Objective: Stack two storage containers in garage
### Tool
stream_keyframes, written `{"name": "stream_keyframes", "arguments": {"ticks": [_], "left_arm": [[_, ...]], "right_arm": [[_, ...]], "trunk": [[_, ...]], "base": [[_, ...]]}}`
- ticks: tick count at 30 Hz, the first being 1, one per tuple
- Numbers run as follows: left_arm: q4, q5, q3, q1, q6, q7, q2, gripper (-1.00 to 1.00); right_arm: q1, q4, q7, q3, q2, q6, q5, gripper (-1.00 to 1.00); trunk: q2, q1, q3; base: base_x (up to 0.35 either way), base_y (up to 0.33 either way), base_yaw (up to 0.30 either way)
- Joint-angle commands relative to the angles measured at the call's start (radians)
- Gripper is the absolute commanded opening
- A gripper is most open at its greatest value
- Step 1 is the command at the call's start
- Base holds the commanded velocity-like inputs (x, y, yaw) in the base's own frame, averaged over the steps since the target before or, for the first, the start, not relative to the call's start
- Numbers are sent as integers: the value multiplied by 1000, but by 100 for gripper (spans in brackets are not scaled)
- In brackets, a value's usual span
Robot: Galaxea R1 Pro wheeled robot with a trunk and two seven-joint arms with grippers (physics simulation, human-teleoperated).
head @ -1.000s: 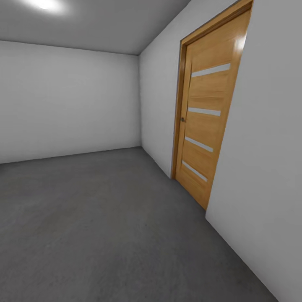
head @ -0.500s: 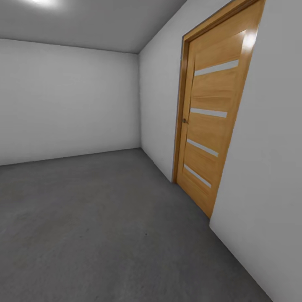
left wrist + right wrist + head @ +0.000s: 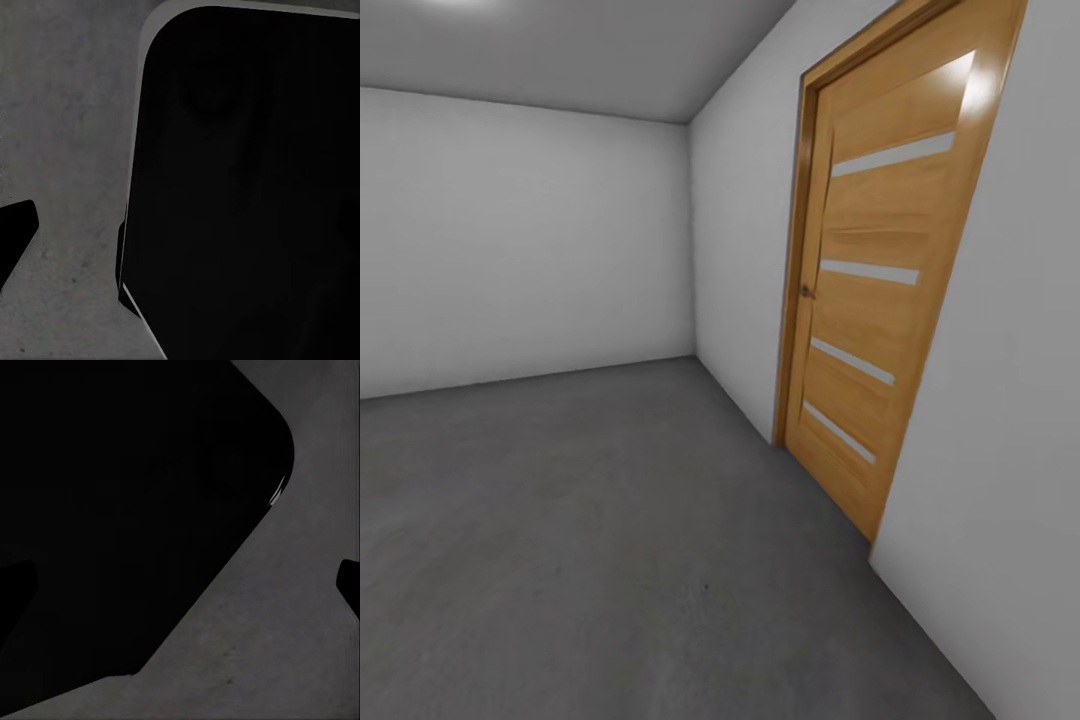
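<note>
Matt concrete floor [image 3: 610, 520], glossy wood door [image 3: 880, 300]

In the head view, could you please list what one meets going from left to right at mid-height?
White far wall → room corner → white side wall → wooden door → more white wall.

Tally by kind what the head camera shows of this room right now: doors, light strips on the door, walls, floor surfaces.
Honey-coloured wooden door with small dark knob: 1
Pale horizontal strips on that door: 4
Plain white walls: 2
Dark grey mottled concrete floor: 1
Total: 8
</note>
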Motion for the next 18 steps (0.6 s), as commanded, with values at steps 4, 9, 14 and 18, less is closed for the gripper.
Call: {"name": "stream_keyframes", "arguments": {"ticks": [4, 9, 14, 18], "left_arm": [[0, 7, 0, 0, 0, 1, 0, 100], [0, 7, 0, 0, 0, 1, 0, 100], [0, 7, 0, 0, 0, 1, 1, 100], [0, 7, 0, 0, 0, 1, 1, 100]], "right_arm": [[0, 0, 0, 2, 0, -3, -1, 100], [0, 0, 0, 1, 0, -3, -1, 100], [0, 0, 0, 2, 0, -3, -1, 100], [0, 0, 0, 2, 0, -3, -1, 100]], "trunk": [[0, 1, -1], [0, 1, -1], [0, 1, -1], [0, 1, -1]], "base": [[318, 0, 0], [318, 0, 0], [318, 0, 0], [318, 0, 0]]}}
